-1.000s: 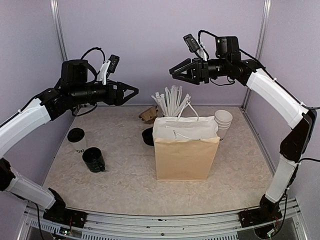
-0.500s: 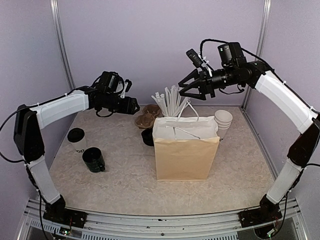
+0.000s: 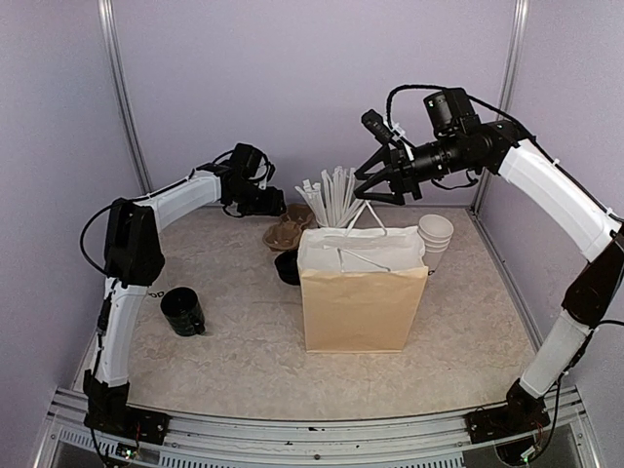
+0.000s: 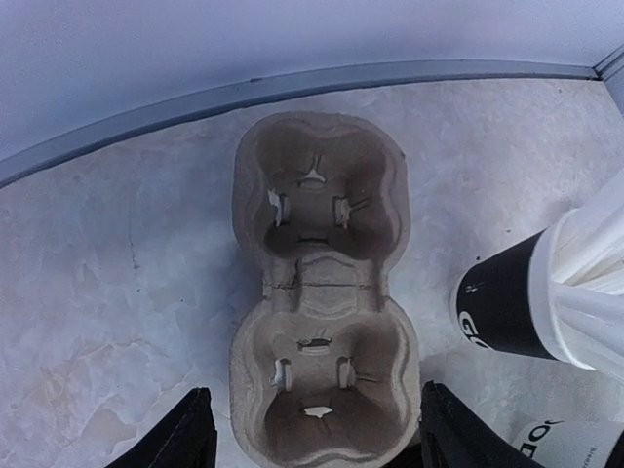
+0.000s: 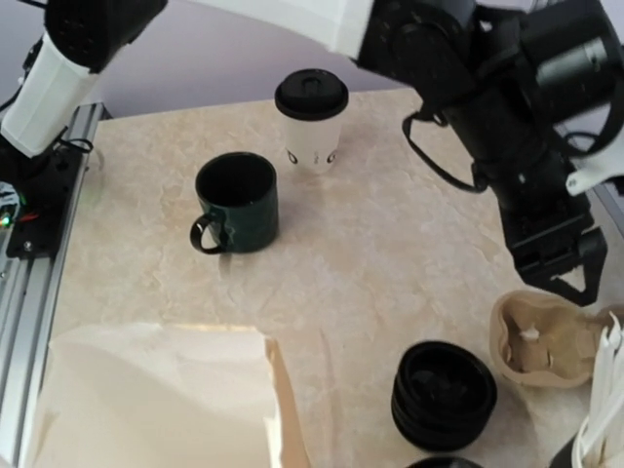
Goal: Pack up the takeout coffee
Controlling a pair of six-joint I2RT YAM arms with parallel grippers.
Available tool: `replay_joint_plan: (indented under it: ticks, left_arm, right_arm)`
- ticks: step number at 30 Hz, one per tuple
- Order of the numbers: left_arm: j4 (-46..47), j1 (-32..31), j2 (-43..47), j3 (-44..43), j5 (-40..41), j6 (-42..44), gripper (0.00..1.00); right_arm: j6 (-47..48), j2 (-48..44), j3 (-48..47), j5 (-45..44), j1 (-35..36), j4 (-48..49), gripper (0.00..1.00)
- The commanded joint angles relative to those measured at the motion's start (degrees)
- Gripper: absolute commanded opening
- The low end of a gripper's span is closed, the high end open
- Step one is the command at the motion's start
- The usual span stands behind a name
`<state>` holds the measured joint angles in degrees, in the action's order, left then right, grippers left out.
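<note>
Left wrist view, left gripper (image 4: 314, 434) jaws wide astride 2-cup carrier (image 4: 317, 244), right gripper (image 3: 371, 185) jaws open near straws (image 3: 331, 200), takeout coffee (image 5: 311, 122) untouched

Pulp cup carrier (image 4: 322, 292) directly below left claw (image 4: 322, 439). Black straw cup (image 4: 502, 307) just right of it. Green mug (image 3: 182, 312) well apart.

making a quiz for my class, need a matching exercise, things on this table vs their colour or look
Things:
1 takeout coffee
2 mug
3 cup carrier
4 lid stack

Descriptions:
a dark green, glossy
b tan pulp, two wells
c white cup, black lid
d all black, beside the carrier

Pairs: 1-c, 2-a, 3-b, 4-d
</note>
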<state>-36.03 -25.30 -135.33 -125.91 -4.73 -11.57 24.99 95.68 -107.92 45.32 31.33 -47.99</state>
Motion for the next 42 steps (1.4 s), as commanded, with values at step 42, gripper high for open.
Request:
replay_joint_plan:
  ticks: [42]
  left_arm:
    - [-6.9,2.0,25.4,30.5,0.6,11.3,0.68]
  right_arm:
    - [4.3,-1.1,6.1,-0.1,0.0,-2.9,0.61]
